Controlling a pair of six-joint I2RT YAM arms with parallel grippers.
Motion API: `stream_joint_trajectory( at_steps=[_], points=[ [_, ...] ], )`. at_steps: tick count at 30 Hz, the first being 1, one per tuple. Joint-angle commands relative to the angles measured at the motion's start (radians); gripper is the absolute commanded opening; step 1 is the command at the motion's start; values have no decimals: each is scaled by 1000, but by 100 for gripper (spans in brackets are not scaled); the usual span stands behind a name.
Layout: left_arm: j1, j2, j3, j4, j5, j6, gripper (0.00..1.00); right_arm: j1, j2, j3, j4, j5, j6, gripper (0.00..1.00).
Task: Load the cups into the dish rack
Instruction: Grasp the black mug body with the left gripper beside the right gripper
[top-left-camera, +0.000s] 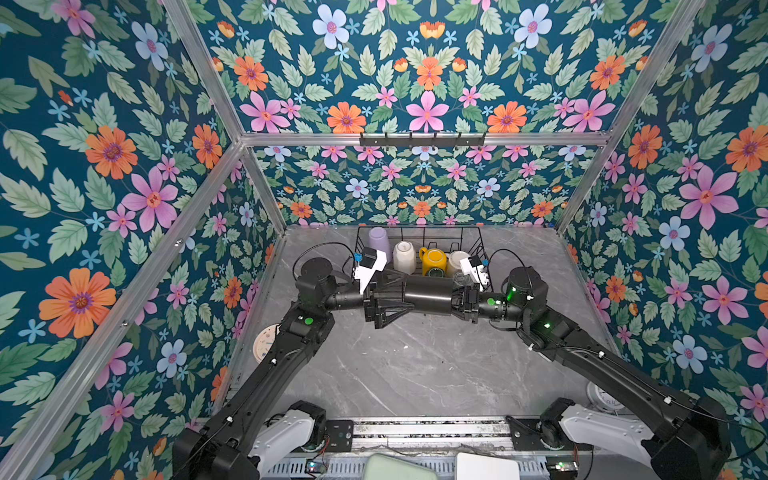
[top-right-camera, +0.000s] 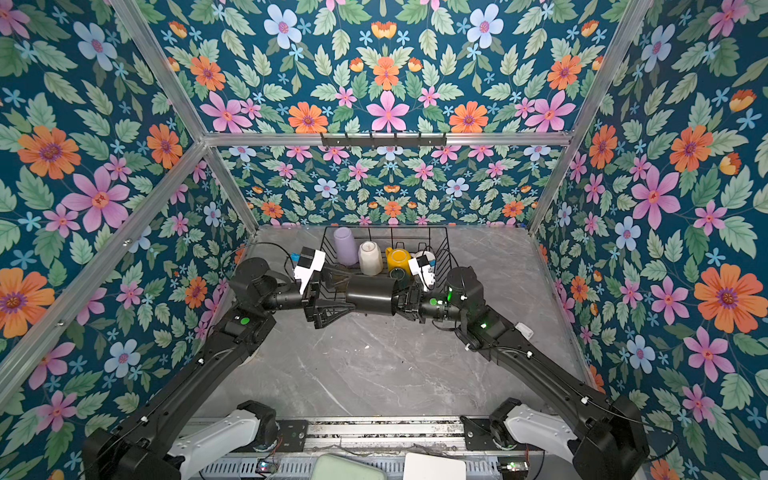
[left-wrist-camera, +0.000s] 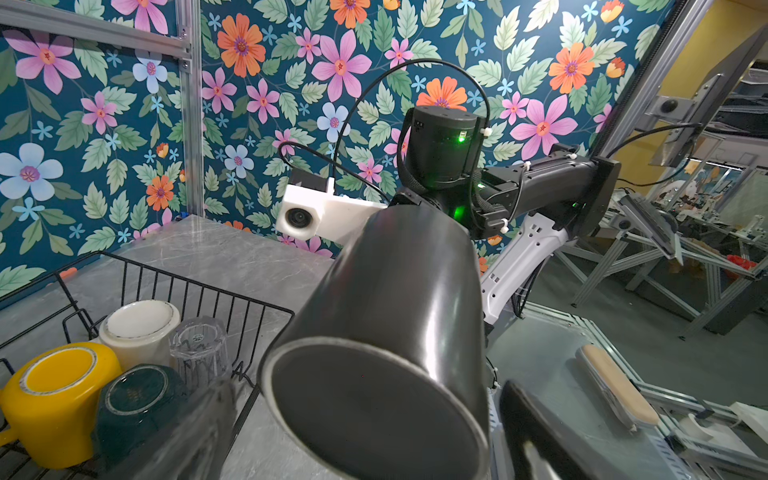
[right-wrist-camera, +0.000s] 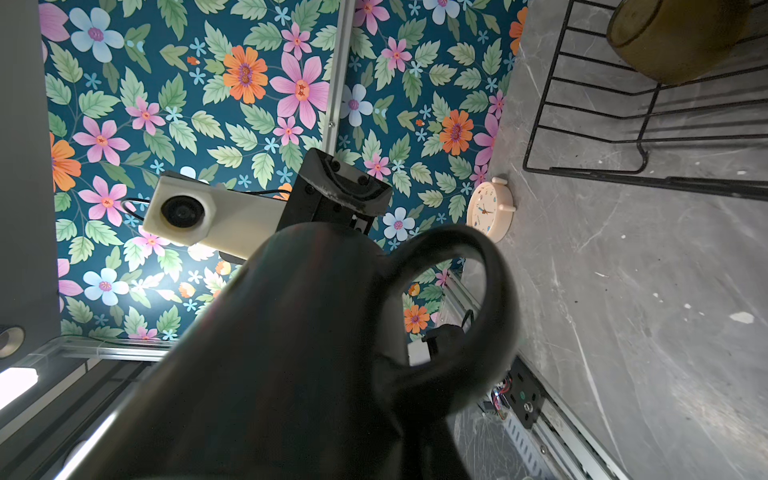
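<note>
A black mug hangs on its side above the table, just in front of the dish rack. My right gripper is shut on its rim end, beside the handle. My left gripper is open, and its fingers stand on either side of the mug's base. Upside down in the rack are a lilac tumbler, a white mug, a yellow mug, a dark-green mug, a clear glass and an amber glass.
A round cream alarm clock stands at the table's left edge, partly under my left arm. A black hook rail hangs on the back wall. Floral walls close in three sides of the grey marble table.
</note>
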Motion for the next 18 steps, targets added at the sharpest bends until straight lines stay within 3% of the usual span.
stream_joint_trajectory(
  at_steps=[1, 18],
  points=[
    [2, 4, 3, 18, 17, 13, 100, 14, 13, 18, 109, -10, -6, 0],
    [2, 13, 5, 23, 38, 14, 100, 63, 104, 57, 201, -24, 32, 0]
  ],
)
